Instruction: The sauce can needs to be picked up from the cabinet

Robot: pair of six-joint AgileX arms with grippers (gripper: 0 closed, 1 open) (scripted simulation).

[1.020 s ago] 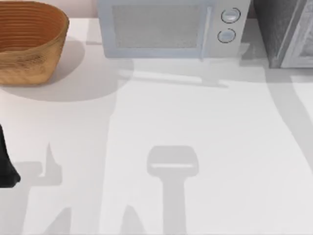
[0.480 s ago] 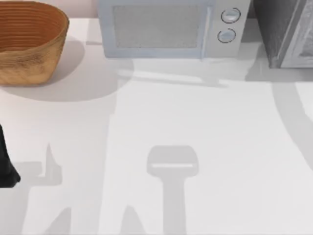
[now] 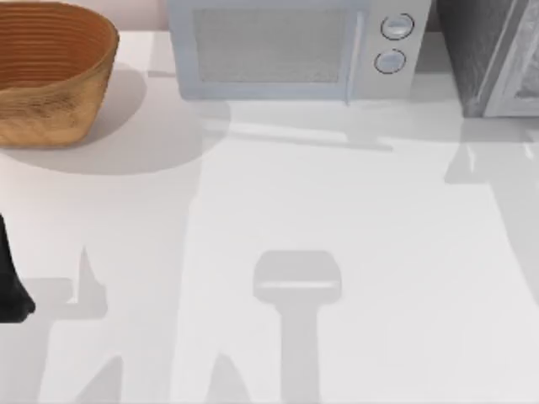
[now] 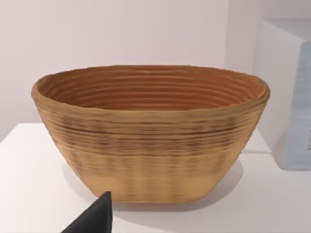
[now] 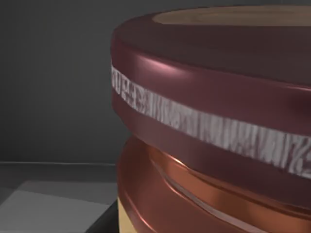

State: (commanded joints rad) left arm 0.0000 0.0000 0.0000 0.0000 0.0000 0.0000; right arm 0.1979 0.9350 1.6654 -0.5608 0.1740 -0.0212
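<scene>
The sauce can (image 5: 214, 121) looms very close in the right wrist view. It has a dark maroon band with a pale stripe, a coppery lower body and a tan flat top. Dark grey walls surround it, and it stands on a grey floor inside the cabinet (image 3: 488, 50), which is the dark speckled box at the table's back right in the top view. My left arm (image 3: 10, 282) is parked at the left edge of the table. A black tip of my left gripper (image 4: 95, 221) points toward the basket.
A large woven basket (image 3: 50, 71) stands at the back left, also seen as the basket (image 4: 150, 131) ahead of the left wrist. A light grey microwave (image 3: 295, 46) with two round knobs sits at the back centre. Arm shadows fall across the white table (image 3: 278, 210).
The arm shadow on the right side of the table has widened and slid away from the cabinet. The left arm has not moved.
</scene>
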